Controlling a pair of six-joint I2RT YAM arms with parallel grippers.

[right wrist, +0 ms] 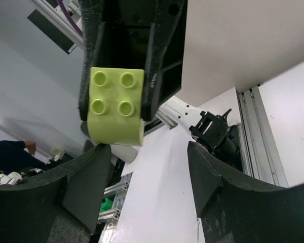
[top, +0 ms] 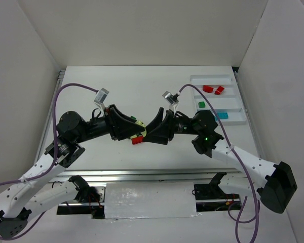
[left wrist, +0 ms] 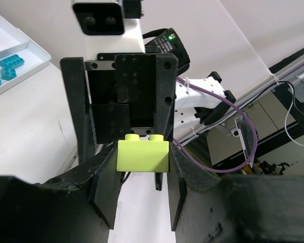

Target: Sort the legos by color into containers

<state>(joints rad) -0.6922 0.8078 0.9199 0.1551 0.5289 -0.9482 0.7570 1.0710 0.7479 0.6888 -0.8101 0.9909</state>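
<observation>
Yellow-green lego (right wrist: 116, 109) sits clamped in the left pincer (top: 132, 132), studs facing the right pincer (right wrist: 146, 152), whose empty jaws stand apart just short of it.

We see a pale yellow-green lego (left wrist: 143, 155), four studs on top and one side rounded, pinched in the left claw (left wrist: 141, 164) above mid-desk. In the white tray (top: 233, 81) at far right, two red legos (top: 208, 88) lie in the farthest compartment. A green lego (top: 201, 105) lies in the next, and cyan legos (top: 222, 115) in the one nearer.
</observation>
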